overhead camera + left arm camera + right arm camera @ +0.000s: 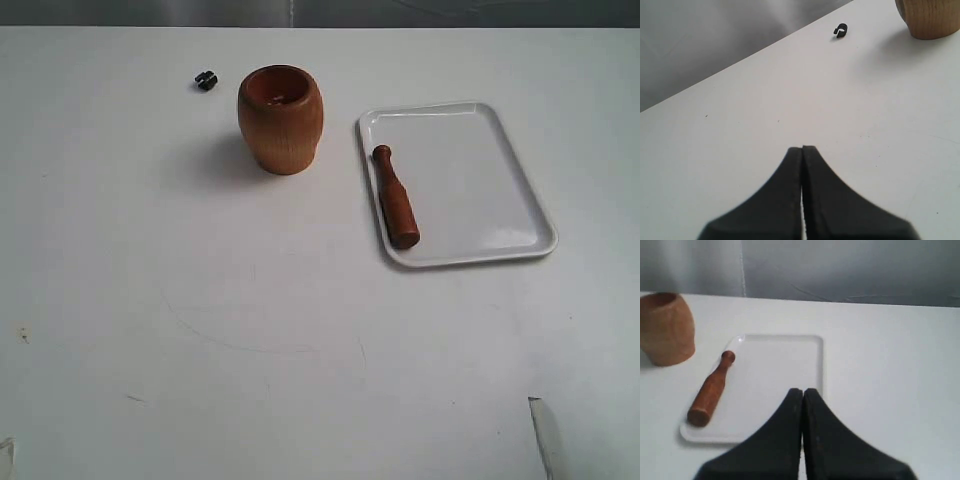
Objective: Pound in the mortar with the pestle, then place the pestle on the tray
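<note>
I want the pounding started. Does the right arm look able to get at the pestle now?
Probably yes: the pestle lies alone on the tray with nothing over it, though the right gripper has its jaws shut and must open first.

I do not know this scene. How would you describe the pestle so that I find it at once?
On the white table, find the white tray right of the mortar in the exterior view. The pestle lies in it along the edge nearest the mortar. It is the only reddish-brown stick, thick at one end, knobbed at the other.
</note>
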Tool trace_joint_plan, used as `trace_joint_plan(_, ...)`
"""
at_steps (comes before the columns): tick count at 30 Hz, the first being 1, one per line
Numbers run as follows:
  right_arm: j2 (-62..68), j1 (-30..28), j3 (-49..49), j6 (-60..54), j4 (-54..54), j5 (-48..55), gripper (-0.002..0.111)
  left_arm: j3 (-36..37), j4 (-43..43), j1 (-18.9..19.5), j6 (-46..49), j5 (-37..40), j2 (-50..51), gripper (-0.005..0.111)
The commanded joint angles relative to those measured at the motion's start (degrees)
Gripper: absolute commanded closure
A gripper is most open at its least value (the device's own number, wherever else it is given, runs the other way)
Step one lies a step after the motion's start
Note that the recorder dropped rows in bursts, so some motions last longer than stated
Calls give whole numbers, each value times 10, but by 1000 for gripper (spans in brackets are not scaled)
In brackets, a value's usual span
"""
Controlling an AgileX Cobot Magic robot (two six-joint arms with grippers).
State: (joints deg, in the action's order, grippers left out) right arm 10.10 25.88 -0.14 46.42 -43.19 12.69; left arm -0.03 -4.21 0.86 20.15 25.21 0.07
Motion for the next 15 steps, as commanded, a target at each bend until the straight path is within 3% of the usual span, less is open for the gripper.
trace_joint_plan(1, -55, -39, 1, 9, 94, 32, 108, 0, 4, -4, -5, -2, -1, 107)
trace_joint_plan(9, -93, -173, 1, -19, 204, 79, 108, 0, 4, -4, -5, -2, -1, 107)
trace_joint_plan(12, -101, -222, 1, -86, 229, 76, 108, 0, 4, -4, -5, -2, -1, 107)
trace_joint_plan(15, -101, -236, 1, -146, 242, 73, 108, 0, 4, -4, -5, -2, -1, 107)
